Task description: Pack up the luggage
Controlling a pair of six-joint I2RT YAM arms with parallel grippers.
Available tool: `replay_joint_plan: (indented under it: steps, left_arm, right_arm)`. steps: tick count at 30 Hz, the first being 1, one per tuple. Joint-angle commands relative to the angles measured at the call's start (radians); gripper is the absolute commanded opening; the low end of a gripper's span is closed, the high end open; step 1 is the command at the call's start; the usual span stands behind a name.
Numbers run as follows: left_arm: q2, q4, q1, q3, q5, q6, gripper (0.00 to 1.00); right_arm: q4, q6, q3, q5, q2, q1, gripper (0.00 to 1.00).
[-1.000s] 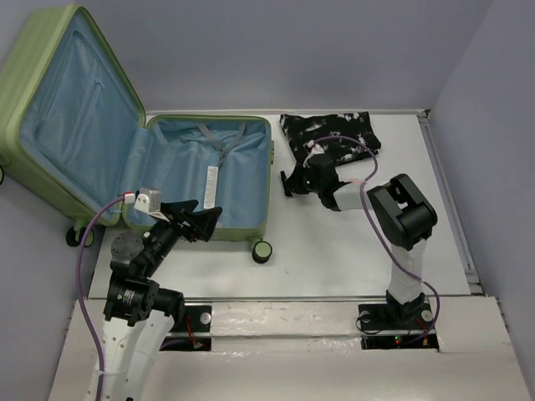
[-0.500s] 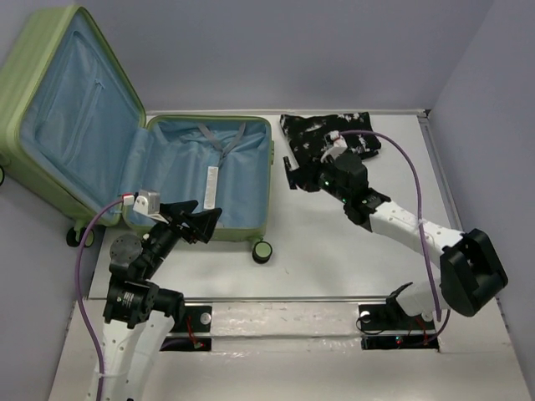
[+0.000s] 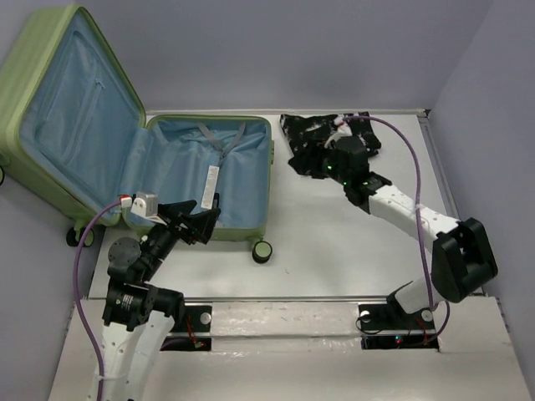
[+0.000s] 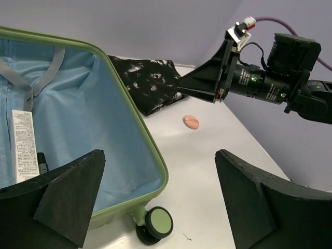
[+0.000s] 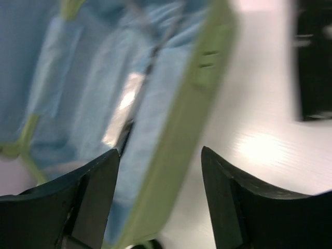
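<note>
Clearly, part of the room is taken up by the luggage [image 3: 171, 171], which is laid open on the left side of the table [image 3: 334, 242]. Its lid is stood up at the far left. Its blue inside is almost bare, and only a white label [image 3: 211, 185], grey straps [image 3: 221, 138] and a small black thing can be seen in it.

A folded black-and-white garment [image 4: 145, 83] is laid on the table at the far right, just beside the luggage and not yet packed.

The right gripper [image 4: 184, 85] is held at the near left edge of the garment. Its fingers are spread apart and nothing is held between them. The right wrist view is blurred, so it cannot be told if the cloth is touched.

The left gripper [image 4: 161, 202] is held wide apart and empty over the near rim of the luggage.

A small black wheel [image 4: 158, 225] is seen under that rim, and a tiny pink thing [image 4: 191, 121] is left on the table near the garment.

Some things could go wrong. If only the top layer is pinched, the garment could be pulled out of its fold. If it is carried too low, it could be caught on the green rim. If the luggage is bumped, it could be rolled away on its wheels.
</note>
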Motion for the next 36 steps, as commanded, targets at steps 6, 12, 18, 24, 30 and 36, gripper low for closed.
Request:
replay_joint_plan:
  steps: [6,12,18,24,30,36]
  left_arm:
    - [-0.018,0.029,-0.003,0.04,0.028,0.0,0.99]
    - [-0.018,0.029,-0.001,0.04,0.028,0.001,0.99]
    - [-0.013,0.03,-0.001,0.039,0.034,0.001,0.99]
    - [-0.021,0.029,-0.001,0.039,0.03,0.001,0.99]
    - [-0.017,0.037,-0.001,0.037,0.04,-0.002,0.99]
    - [-0.013,0.032,-0.001,0.036,0.025,-0.003,0.99]
  right_arm:
    - [-0.288,-0.139,-0.041,0.332,0.078,-0.348,0.66]
    - [-0.427,-0.193,0.091,0.452,0.286,-0.38,0.67]
    - [-0.492,-0.21,0.212,0.39,0.409,-0.38,0.59]
    - [-0.463,-0.199,0.136,0.39,0.316,-0.37,0.07]
    - [-0.389,-0.2,0.097,0.271,0.057,-0.197,0.07]
    - [-0.328,-0.151,0.35,0.124,0.11,0.069,0.07]
